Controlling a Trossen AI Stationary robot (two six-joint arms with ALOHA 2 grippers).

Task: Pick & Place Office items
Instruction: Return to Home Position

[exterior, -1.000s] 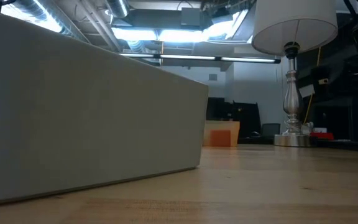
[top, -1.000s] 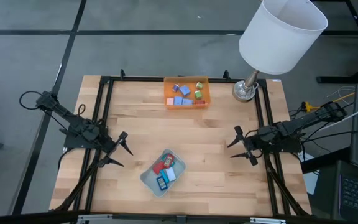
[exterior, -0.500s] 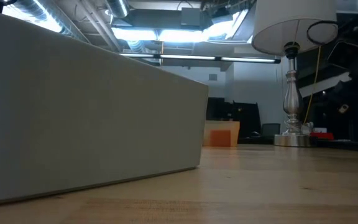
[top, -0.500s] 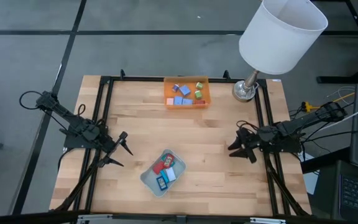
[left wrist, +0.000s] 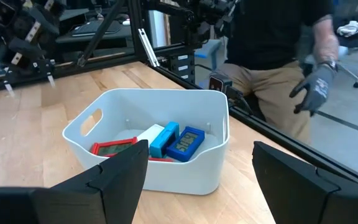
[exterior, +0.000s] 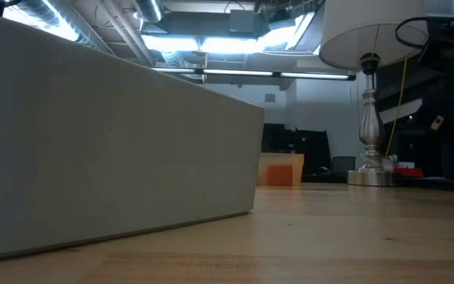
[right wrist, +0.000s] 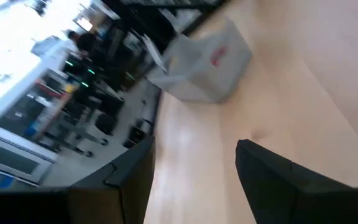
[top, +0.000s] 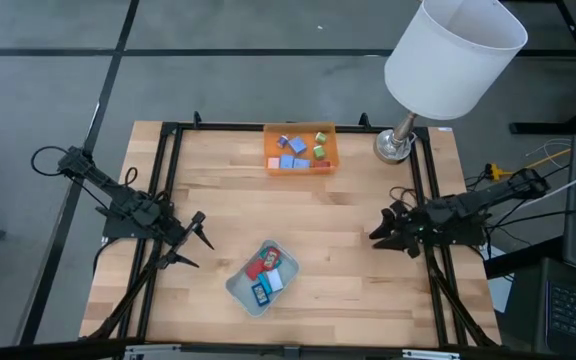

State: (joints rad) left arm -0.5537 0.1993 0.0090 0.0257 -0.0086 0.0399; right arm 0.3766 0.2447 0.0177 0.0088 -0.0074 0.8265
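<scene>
Several tiny blue, pink, purple and green blocks (top: pixel 298 148) lie in the orange tray (top: pixel 271 133) at the table's far edge. Red and blue flat pieces (top: pixel 266 274) lie in the pale grey-green tray (top: pixel 236 287) near the table's near edge; the left wrist view shows them too (left wrist: pixel 166 142). My left gripper (top: pixel 192 240) hovers open to the left of that tray, its fingers pointing at it (left wrist: pixel 197 186). My right gripper (top: pixel 382 230) hovers open near the table's right side (right wrist: pixel 194 174), well off from both trays.
A lamp (top: pixel 454 45) stands with its base (top: pixel 393 147) at the far right corner, right of the orange tray. Bare wood lies between the two trays. In the low view the grey-green tray's wall (exterior: pixel 109 150) fills the left. A person (left wrist: pixel 272 56) sits beyond the near edge.
My right gripper has turned about its wrist and kept near the same spot at the table's right side; its arm's cable has come into the low view's upper right. The left arm and both trays have kept still.
</scene>
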